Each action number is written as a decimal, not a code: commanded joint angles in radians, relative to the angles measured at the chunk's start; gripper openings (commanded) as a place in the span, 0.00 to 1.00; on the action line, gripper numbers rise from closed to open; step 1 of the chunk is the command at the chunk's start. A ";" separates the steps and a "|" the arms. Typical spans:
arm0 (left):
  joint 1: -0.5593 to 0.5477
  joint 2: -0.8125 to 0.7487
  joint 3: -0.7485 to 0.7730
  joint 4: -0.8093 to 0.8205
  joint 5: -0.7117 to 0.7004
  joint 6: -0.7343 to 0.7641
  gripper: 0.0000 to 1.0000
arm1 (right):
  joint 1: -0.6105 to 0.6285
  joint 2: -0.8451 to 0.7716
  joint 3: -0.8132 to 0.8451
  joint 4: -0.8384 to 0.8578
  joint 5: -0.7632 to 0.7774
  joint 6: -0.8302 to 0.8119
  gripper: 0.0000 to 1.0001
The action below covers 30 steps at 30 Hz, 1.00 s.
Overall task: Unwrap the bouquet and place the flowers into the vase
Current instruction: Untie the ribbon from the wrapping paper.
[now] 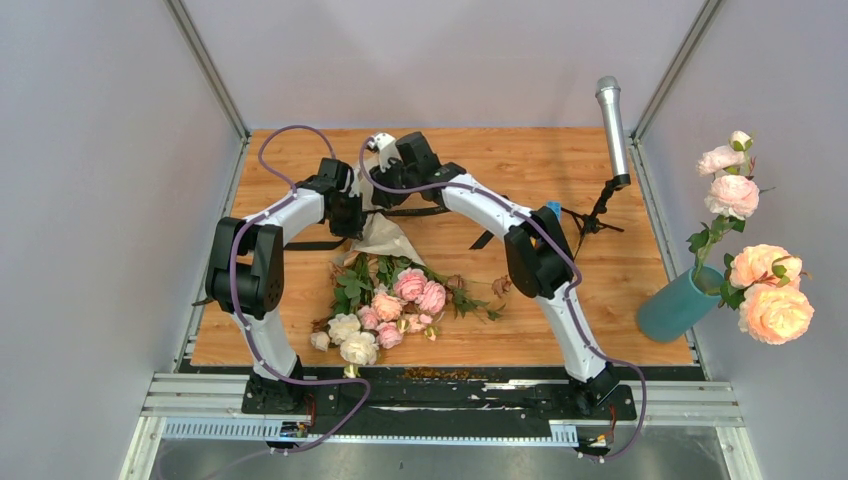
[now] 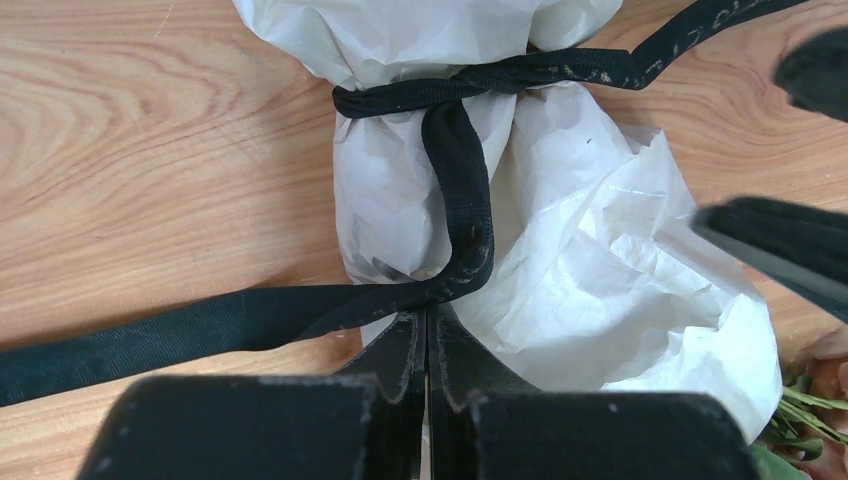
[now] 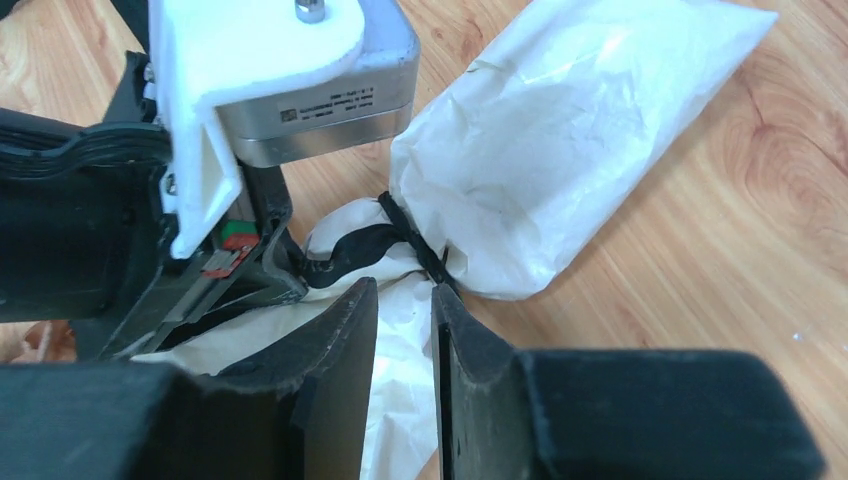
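The bouquet lies on the table with its pink and cream flowers (image 1: 390,305) toward the near edge and its pale paper (image 1: 385,238) toward the back. A black ribbon (image 2: 460,180) is knotted round the paper's (image 2: 600,260) neck. My left gripper (image 2: 430,312) is shut, with a loop of that ribbon pinched at its tips. My right gripper (image 3: 405,292) hovers over the paper (image 3: 560,130) with its fingers a little apart; crumpled paper shows in the gap and the ribbon (image 3: 410,235) runs just past the tips. Both grippers (image 1: 365,195) meet above the wrap. The teal vase (image 1: 675,305) stands at the table's right edge.
The vase holds large peach and pink roses (image 1: 775,310). A silver microphone (image 1: 612,125) on a black stand stands at the back right. Ribbon tails (image 1: 315,245) trail across the wood on both sides. A small blue object (image 1: 553,208) peeks out behind the right arm's elbow.
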State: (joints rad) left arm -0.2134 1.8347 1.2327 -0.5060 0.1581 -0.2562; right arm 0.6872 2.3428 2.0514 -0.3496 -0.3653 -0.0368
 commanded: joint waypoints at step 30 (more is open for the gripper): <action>0.025 0.040 0.017 -0.044 0.061 0.018 0.00 | 0.028 0.209 0.183 0.048 0.023 -0.180 0.27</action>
State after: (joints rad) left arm -0.1936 1.8458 1.2377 -0.5087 0.2161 -0.2558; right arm 0.6998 2.5237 2.1864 -0.3355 -0.4019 -0.1505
